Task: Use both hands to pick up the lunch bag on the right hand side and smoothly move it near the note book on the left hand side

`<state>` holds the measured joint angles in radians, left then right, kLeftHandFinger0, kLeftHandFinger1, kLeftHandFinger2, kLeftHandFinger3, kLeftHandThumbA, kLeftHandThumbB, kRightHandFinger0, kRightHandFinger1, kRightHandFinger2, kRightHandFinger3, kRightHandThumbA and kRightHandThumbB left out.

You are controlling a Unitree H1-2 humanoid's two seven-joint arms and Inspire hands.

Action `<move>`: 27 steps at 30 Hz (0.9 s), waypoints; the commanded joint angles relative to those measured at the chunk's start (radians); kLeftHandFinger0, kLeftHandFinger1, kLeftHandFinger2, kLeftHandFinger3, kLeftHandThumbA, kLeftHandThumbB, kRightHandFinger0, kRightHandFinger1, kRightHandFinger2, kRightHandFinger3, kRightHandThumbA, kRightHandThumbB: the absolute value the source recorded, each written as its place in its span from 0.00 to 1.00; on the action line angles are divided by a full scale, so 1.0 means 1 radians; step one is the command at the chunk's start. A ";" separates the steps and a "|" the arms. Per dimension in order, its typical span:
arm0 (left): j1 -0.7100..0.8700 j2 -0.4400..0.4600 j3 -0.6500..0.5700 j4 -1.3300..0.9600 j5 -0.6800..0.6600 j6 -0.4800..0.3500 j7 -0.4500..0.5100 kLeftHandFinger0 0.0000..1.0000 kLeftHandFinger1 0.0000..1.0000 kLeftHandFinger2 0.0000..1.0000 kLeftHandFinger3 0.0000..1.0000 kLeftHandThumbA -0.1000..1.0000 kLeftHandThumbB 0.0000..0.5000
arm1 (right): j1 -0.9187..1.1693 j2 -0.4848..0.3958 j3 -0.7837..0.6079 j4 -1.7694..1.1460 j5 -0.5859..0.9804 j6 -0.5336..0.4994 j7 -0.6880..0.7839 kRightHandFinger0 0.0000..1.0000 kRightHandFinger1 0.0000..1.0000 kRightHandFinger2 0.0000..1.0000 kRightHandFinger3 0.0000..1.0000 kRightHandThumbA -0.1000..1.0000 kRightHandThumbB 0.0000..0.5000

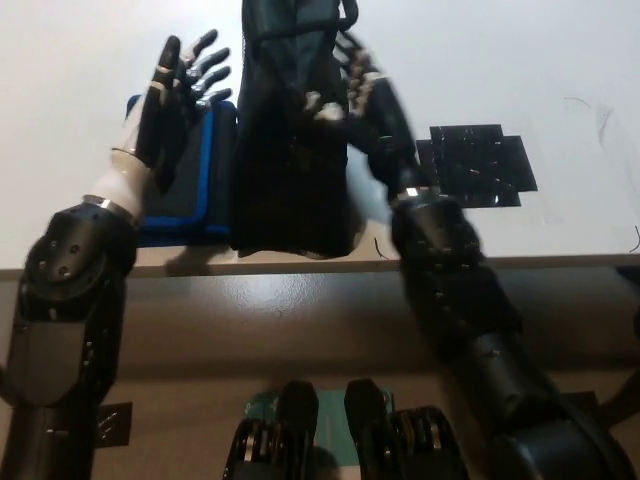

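The dark lunch bag (290, 160) stands upright on the white table (520, 60), close to the front edge. Its left side is next to the blue notebook (205, 190), which lies flat and partly under my left hand. My white left hand (175, 95) is open with fingers spread, just left of the bag and apart from it. My black right hand (358, 90) is blurred by motion at the bag's upper right side, its fingers stretched out; contact with the bag is unclear.
A black tape cross (475, 165) marks the table to the right of the bag. The table's front edge (500, 262) runs just below the bag and notebook. A thin dark line (600, 115) lies at the far right.
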<state>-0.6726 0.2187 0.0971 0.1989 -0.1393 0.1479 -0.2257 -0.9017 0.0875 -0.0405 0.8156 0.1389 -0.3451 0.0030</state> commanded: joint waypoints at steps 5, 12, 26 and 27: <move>0.030 0.087 0.025 -0.085 -0.025 -0.058 -0.032 1.00 1.00 1.00 1.00 1.00 0.76 | 0.110 -0.110 -0.096 -0.370 0.199 0.096 0.117 1.00 1.00 1.00 1.00 1.00 0.72; 0.050 0.095 0.022 -0.119 -0.027 -0.062 -0.041 1.00 1.00 1.00 1.00 1.00 0.80 | 0.194 -0.176 -0.121 -0.535 0.338 0.255 0.191 1.00 1.00 1.00 1.00 1.00 0.77; 0.313 0.127 0.067 -0.345 -0.072 -0.073 -0.080 1.00 1.00 1.00 1.00 1.00 0.73 | 0.543 -0.321 -0.052 -0.872 0.236 0.244 0.251 1.00 1.00 1.00 1.00 1.00 0.78; 0.349 0.117 0.072 -0.370 -0.076 -0.081 -0.073 1.00 1.00 1.00 1.00 1.00 0.73 | 0.584 -0.325 -0.050 -0.895 0.225 0.235 0.249 1.00 1.00 1.00 1.00 1.00 0.75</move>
<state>-0.4673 0.2934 0.1284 0.0037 -0.1542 0.1400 -0.2682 -0.4746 -0.1674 -0.1292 0.1101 0.3820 -0.1179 0.1529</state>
